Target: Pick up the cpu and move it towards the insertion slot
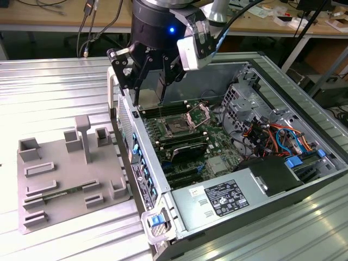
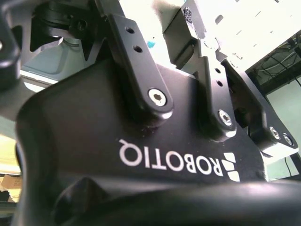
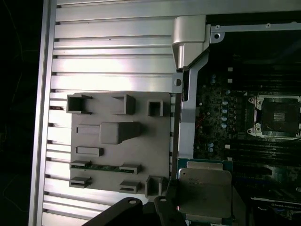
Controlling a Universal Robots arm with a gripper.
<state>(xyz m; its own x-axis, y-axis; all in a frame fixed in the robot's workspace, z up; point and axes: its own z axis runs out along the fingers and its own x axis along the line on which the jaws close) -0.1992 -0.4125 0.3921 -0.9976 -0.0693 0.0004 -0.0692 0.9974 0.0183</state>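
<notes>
My gripper (image 1: pixel 155 89) hangs over the left wall of the open computer case, shut on the cpu (image 3: pixel 204 190). The cpu is a small square plate with a silvery top, held flat in the air. In the first wrist view one dark finger (image 3: pixel 162 209) lies against its edge. The insertion slot (image 1: pixel 176 128) lies lower down on the green board, toward the exterior view's right of the gripper. Its metal frame is swung open and the dark socket (image 3: pixel 277 115) is bare. The second wrist view shows the gripper's black body (image 2: pixel 141 141) close up.
A grey plastic fixture (image 1: pixel 70 168) with raised blocks lies on the ribbed metal table at the exterior view's left, with a memory stick (image 1: pixel 51 191) in it. Inside the case are black memory slots (image 1: pixel 182 147), a power supply (image 1: pixel 217 198) and drive cables (image 1: pixel 272 136).
</notes>
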